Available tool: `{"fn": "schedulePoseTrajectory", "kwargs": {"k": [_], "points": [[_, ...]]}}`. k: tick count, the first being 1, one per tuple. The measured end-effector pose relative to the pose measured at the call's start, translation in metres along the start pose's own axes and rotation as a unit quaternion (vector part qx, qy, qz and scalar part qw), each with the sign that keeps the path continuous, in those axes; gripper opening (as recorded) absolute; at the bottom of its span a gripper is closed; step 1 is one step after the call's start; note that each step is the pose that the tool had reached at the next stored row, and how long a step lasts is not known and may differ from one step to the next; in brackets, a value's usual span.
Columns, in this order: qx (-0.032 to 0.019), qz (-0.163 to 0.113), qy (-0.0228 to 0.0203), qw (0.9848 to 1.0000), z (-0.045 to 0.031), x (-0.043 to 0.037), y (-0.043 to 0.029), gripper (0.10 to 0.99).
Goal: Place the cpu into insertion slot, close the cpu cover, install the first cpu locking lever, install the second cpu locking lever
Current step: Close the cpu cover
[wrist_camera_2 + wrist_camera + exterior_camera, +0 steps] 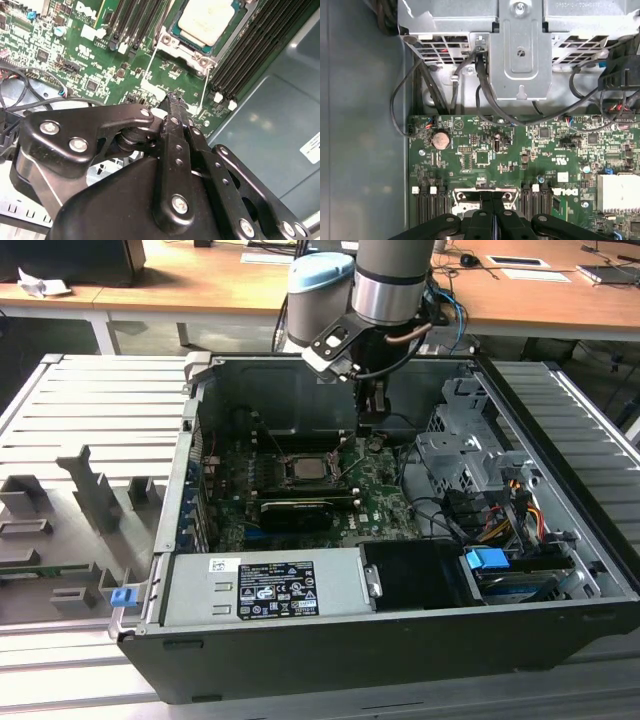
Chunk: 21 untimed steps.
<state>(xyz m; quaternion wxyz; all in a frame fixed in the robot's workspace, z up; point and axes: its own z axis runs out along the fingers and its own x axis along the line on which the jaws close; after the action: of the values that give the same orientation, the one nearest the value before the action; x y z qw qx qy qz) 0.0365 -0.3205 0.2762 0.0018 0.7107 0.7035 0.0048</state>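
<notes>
gripper (175, 96): fingers pressed together, empty, above board near socket
cpu (206, 19): seated in insertion slot (186, 54)

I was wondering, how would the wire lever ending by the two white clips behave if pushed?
The lever is a long, thin wire, so it would probably flex springily, not stay rigid. Its smooth metal looks slippery, so a push might slide off. One end meets the metal frame by the cpu, so it likely pivots there.
</notes>
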Motion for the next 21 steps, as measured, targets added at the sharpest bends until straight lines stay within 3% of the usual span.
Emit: {"fn": "schedulePoseTrajectory", "kwargs": {"k": [7, 9, 21], "points": [[0.0062, 0.0, 0.0, 1.0, 0.0001, 0.0001, 0.0129, 0.106], [0.0093, 0.0, 0.0, 1.0, 0.0002, 0.0002, 0.0195, 0.106], [0.0196, 0.0, -0.0001, 0.9998, 0.0004, 0.0004, 0.04, 0.106]]}}
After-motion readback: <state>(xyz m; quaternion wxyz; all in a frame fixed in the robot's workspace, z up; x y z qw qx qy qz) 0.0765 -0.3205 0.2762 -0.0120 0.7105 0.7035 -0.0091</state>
